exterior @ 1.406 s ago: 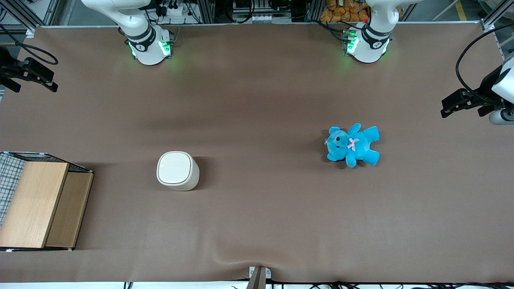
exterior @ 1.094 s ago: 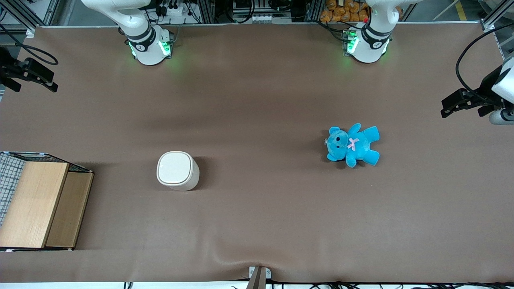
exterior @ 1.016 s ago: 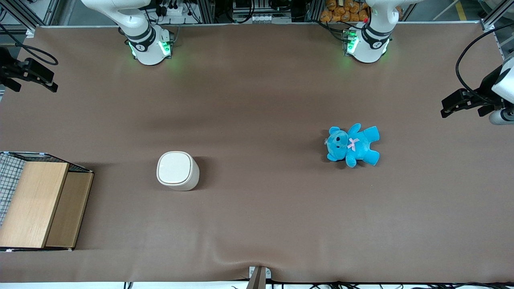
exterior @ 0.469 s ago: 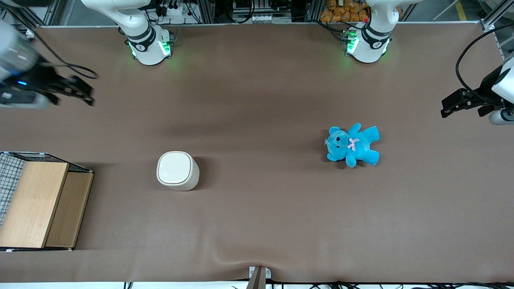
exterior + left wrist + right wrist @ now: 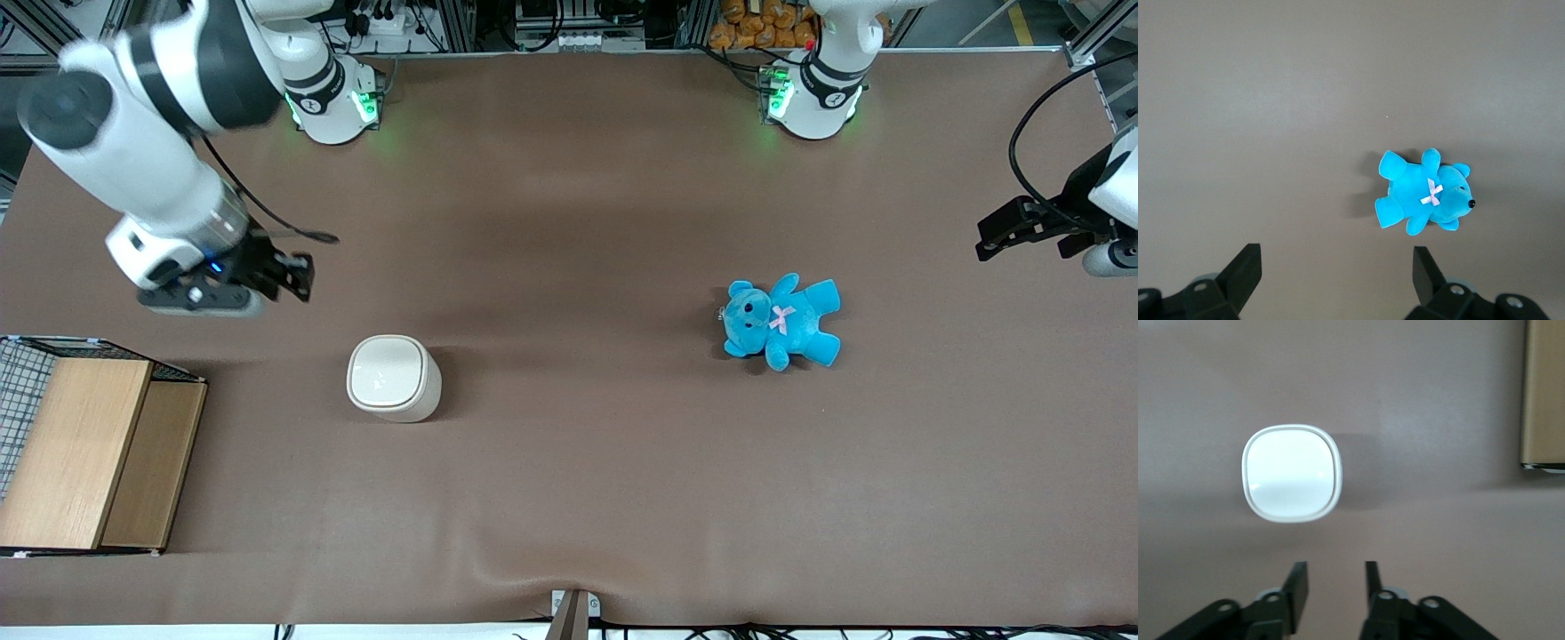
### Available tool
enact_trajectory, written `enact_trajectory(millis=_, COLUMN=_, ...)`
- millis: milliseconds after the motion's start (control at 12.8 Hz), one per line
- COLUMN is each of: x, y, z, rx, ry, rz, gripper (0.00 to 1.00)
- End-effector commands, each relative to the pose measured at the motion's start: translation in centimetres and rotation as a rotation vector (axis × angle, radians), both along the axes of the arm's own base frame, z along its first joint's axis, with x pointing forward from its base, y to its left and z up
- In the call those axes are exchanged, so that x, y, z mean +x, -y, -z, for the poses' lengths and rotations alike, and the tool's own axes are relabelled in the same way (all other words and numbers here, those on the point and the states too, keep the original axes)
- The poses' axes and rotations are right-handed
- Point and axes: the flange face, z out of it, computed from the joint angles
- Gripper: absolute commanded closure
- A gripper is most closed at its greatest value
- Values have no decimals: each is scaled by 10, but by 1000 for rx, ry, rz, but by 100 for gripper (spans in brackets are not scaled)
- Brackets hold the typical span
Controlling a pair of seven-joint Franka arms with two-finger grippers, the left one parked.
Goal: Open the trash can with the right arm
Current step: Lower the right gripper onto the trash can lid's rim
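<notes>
The cream-white trash can (image 5: 392, 377) stands upright on the brown table with its flat lid shut. It also shows from above in the right wrist view (image 5: 1292, 481). My right arm (image 5: 151, 116) reaches over the table, and its black gripper (image 5: 298, 276) hangs above the table, farther from the front camera than the can and apart from it. In the right wrist view the gripper (image 5: 1335, 577) is open and empty, with bare table between the fingers.
A wooden-topped wire crate (image 5: 84, 449) stands at the working arm's end of the table; its edge shows in the right wrist view (image 5: 1543, 393). A blue teddy bear (image 5: 782, 321) lies toward the parked arm's end, also in the left wrist view (image 5: 1425, 200).
My right arm has swung in from the table's edge over the table, and its gripper has come much closer to the trash can. The can and the bear have not moved.
</notes>
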Motion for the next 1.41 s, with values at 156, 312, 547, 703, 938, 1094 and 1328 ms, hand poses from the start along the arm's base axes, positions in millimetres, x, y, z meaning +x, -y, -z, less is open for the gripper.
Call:
enact_trajectory(millis=156, x=18, y=-27, z=67, rx=17, ry=-1, rz=-11, gripper=95)
enact_trajectory(millis=312, x=24, y=-33, z=88, rx=21, ry=13, rz=-23, gripper=98)
enact_trajectory(millis=547, x=34, y=-30, z=117, rx=5, ry=23, rz=-30, gripper=100)
enact_trajectory(millis=703, x=38, y=-24, z=129, rx=4, ry=20, rz=-18, gripper=100)
enact_trajectory(millis=938, x=44, y=-13, z=146, rx=-4, ry=15, rz=16, gripper=100)
enact_trajectory(millis=1094, x=44, y=-14, z=154, rx=-8, ry=11, rz=12, gripper=100)
enact_trajectory(millis=1328, x=46, y=-17, z=161, rx=-4, ry=16, rz=10, gripper=100)
